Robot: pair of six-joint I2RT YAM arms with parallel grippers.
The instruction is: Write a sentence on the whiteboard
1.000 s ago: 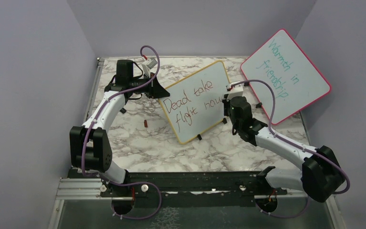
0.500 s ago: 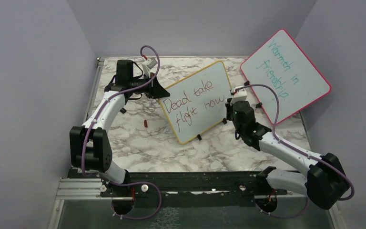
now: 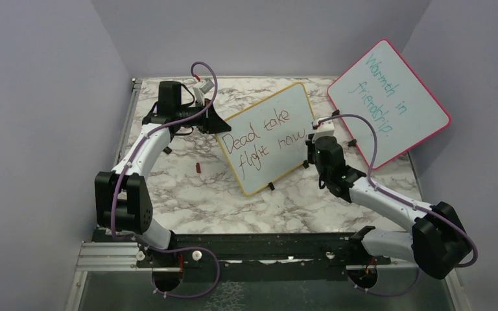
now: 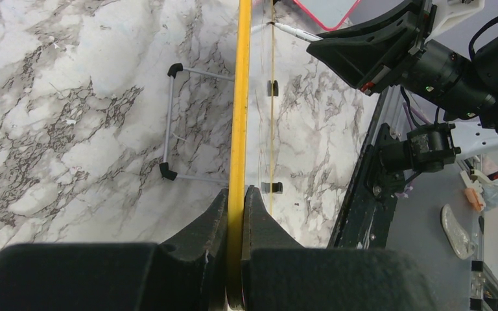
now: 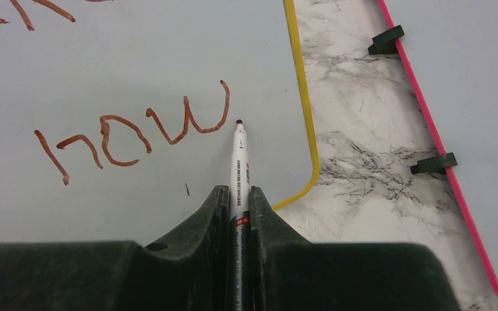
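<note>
The whiteboard [image 3: 269,162], white with a yellow frame, stands tilted on the marble table. The sentence [image 3: 262,138] on it, in dark red-brown marker, reads "Dead take flight now". My left gripper [image 3: 218,125] is shut on the board's left edge; in the left wrist view the yellow frame [image 4: 240,97] runs straight out from between the jaws of this gripper [image 4: 235,206]. My right gripper [image 5: 238,197] is shut on a white marker [image 5: 239,165]. The marker's tip sits just right of the "w" of "now" [image 5: 136,133], near the board's lower right corner. From above, the right gripper [image 3: 311,145] is at the board's right edge.
A second board [image 3: 389,103] with a pink-red frame and teal handwriting leans at the back right, its edge [image 5: 428,110] close beside my marker hand. A small red cap [image 3: 198,168] lies on the table left of the whiteboard. Black clip feet [image 5: 433,164] hold the boards up.
The right gripper and marker have shifted a little right and down past the last letter, so the word "now" shows whole. The left arm and the whiteboard have not moved.
</note>
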